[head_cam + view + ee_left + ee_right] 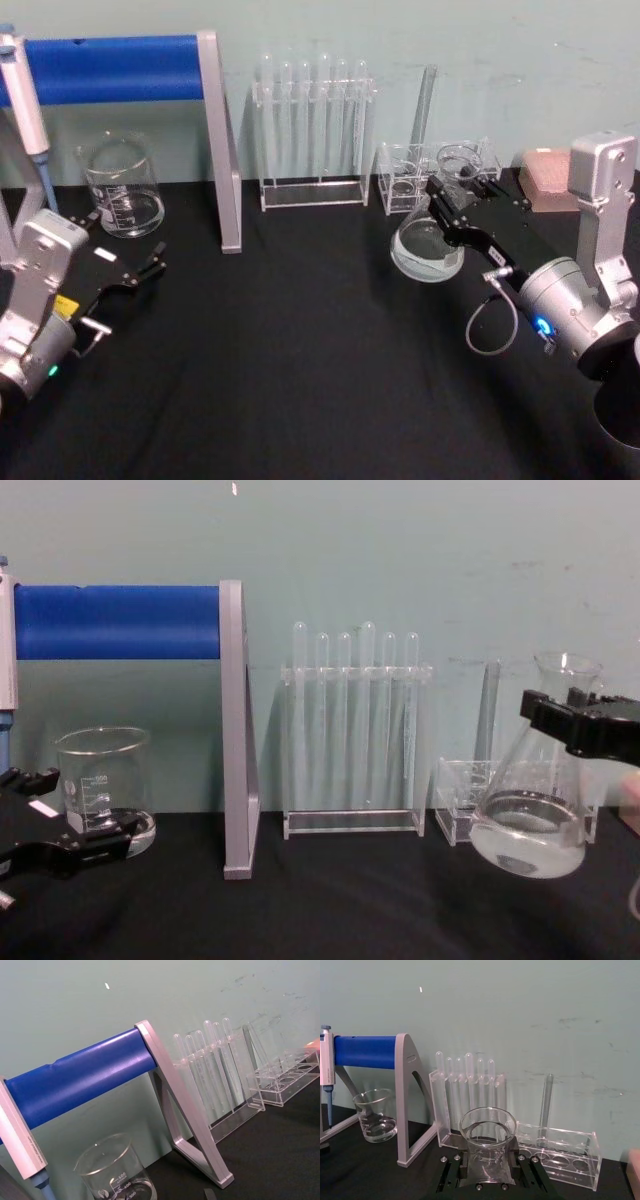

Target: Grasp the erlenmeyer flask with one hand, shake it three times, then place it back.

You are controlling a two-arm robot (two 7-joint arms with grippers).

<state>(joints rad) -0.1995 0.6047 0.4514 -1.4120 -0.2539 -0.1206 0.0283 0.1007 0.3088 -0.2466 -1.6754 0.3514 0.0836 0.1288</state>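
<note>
Pinching the flask [528, 825] at its neck, the right gripper [578, 723] is holding it tilted, fingers drawn in tight on the glass. The wide base with its liquid is hanging below the fingers. The left gripper [125, 250] is sitting with fingers spread wide and empty, a beaker [122, 190] just beyond their tips.

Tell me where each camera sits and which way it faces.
Head: high, looking down on the black table; left gripper open, right gripper shut on the clear glass conical flask.
Chest: low, facing across; right jaws clamp the tilted flask's neck.
Left wrist: on the left arm, facing the blue-barred grey stand.
Right wrist: behind its jaws, facing the flask's mouth.
Head and chest share both grippers and the flask.
</note>
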